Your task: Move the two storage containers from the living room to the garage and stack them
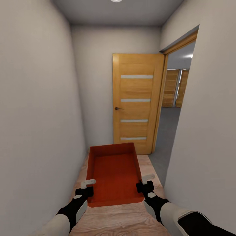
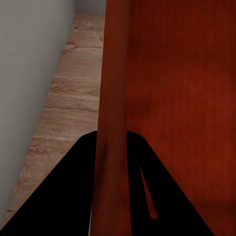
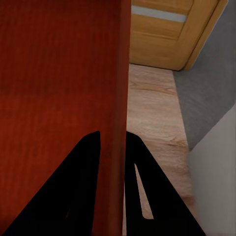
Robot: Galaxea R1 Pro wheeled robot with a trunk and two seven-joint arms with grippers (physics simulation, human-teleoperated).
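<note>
One red-orange open-top storage container (image 1: pixel 113 172) hangs level in front of me above the wood-plank floor of a narrow corridor. My left gripper (image 1: pixel 88 184) is shut on its left wall (image 2: pixel 112 98), and my right gripper (image 1: pixel 146 181) is shut on its right wall (image 3: pixel 118 98). In each wrist view the black fingers (image 2: pixel 73 187) (image 3: pixel 78 187) straddle the rim, one inside the bin and one outside. The bin is empty. Through a doorway on the right I see dark grey flooring (image 1: pixel 165 137).
White walls (image 1: pixel 39 114) close in on both sides. An open wooden door (image 1: pixel 137 101) with frosted slats stands ahead against the end wall. To its right a wood-framed opening (image 1: pixel 177 88) leads into a room with wood-slat panels at the back.
</note>
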